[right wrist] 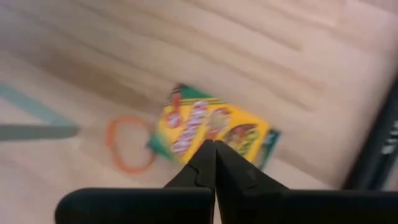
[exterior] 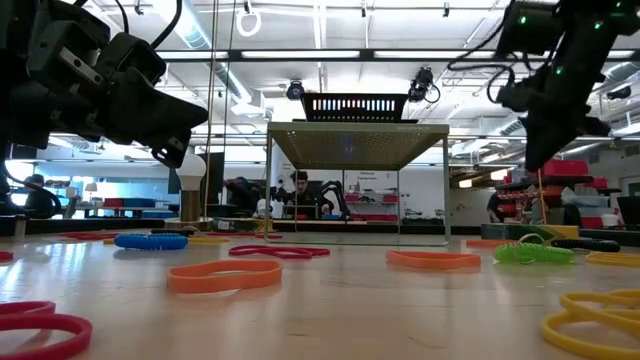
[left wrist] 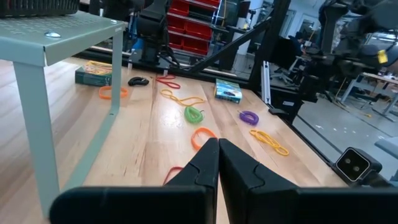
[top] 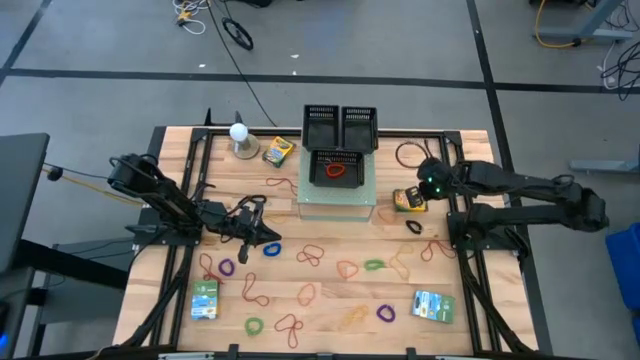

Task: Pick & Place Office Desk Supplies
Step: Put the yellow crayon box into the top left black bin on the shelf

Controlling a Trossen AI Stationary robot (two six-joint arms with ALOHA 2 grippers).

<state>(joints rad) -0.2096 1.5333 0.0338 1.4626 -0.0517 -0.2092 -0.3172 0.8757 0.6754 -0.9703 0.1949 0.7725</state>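
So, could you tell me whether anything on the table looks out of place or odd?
Mostly the rubber bands: they lie strewn across the table's front half, while only one red band sits in a black tray. The crayon box by the lamp lies askew.

Robotics laboratory: a pale wooden worktop (top: 330, 300) on a grey taped floor with loose cables (top: 232, 30), red storage bins (left wrist: 202, 12) on shelving, ceiling strip lights (exterior: 330, 55) and seated people (exterior: 300, 192) behind.
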